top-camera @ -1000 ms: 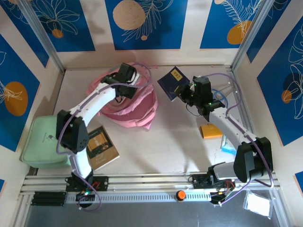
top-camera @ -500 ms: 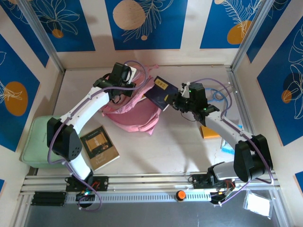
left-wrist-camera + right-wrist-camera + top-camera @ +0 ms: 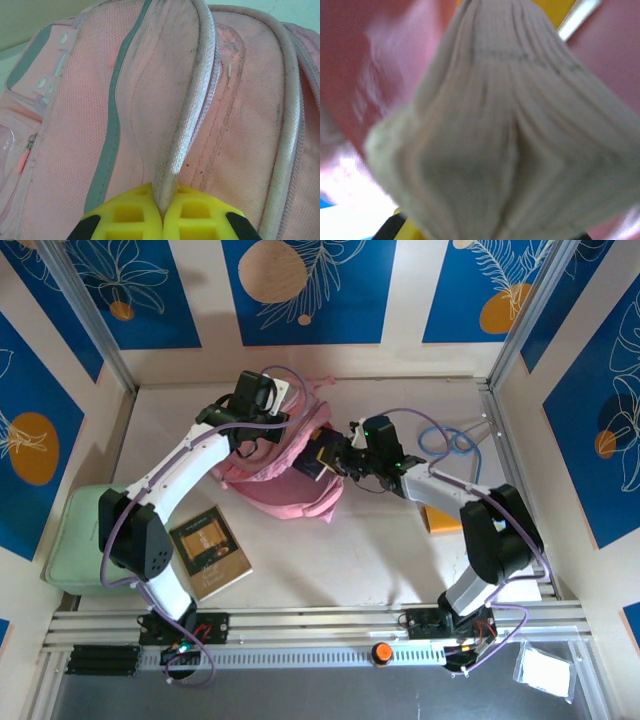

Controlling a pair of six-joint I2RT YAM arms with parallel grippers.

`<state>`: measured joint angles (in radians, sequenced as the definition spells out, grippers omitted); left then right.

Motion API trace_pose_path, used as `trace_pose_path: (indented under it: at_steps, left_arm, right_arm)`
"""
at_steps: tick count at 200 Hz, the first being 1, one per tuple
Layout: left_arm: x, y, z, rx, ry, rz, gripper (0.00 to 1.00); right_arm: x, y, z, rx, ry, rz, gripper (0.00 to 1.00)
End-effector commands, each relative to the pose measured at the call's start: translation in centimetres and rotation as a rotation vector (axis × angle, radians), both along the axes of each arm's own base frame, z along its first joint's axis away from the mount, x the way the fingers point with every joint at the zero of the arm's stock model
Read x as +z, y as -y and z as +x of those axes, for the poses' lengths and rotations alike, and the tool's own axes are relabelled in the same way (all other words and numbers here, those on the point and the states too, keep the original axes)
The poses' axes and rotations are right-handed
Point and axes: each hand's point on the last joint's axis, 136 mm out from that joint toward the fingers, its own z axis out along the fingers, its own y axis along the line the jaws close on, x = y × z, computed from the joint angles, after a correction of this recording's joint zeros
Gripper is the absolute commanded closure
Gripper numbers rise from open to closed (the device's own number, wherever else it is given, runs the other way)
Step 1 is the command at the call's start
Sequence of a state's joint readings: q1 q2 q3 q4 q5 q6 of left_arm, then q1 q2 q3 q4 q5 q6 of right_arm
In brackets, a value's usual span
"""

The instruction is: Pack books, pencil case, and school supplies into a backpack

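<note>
The pink backpack (image 3: 285,485) lies at the table's back middle. My left gripper (image 3: 262,405) is shut on its pale zipper rim (image 3: 192,100), the yellow fingers (image 3: 125,215) pinching the piping and holding the mouth up. My right gripper (image 3: 345,453) is shut on a dark navy book (image 3: 320,455), whose far end sits inside the backpack's mouth. In the right wrist view the book's blurred page edges (image 3: 490,130) stand close ahead, with pink fabric (image 3: 365,45) around them. A brown book (image 3: 208,552) lies flat at the front left. A small orange-tan item (image 3: 445,519), possibly the pencil case, lies under the right arm.
A mint green pouch (image 3: 85,538) rests against the left wall. A light blue cable (image 3: 445,440) loops on the table at the back right. Blue patterned walls enclose the table on three sides, and a metal rail (image 3: 300,620) runs along the front edge.
My right gripper has carried the navy book leftward from the back right into the backpack's mouth. My left gripper shifted slightly with the rim, then held still.
</note>
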<state>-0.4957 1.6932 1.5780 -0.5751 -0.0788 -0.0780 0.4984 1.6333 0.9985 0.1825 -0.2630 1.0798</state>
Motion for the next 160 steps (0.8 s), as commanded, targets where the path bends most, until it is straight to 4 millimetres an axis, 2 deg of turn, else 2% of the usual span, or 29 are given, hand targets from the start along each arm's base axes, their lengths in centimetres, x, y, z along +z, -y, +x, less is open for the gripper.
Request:
trace_pose_path:
  at_steps: [1,35,98,160]
  left_arm:
    - [8.6,1.2,0.4,-0.024,0.207,-0.161,1.0]
    - [9.3,1.1,0.3,-0.017,0.219,-0.178,1.0]
    - [9.7,1.6,0.3,-0.021,0.214,-0.222,1.0]
    - [8.9,1.5,0.8,-0.01,0.196,-0.227,1.0]
  right_arm:
    - [2.3,-1.8,2.8,-0.045,0.054,0.073,1.0]
    - [-0.5,-3.9,5.6,-0.102,-0.037,0.093,1.0]
    - [-3.4,-6.8,8.3,-0.153,-0.08,0.089,1.0]
    - [-5.8,-9.1,9.9,-0.169,-0.149,0.076,0.86]
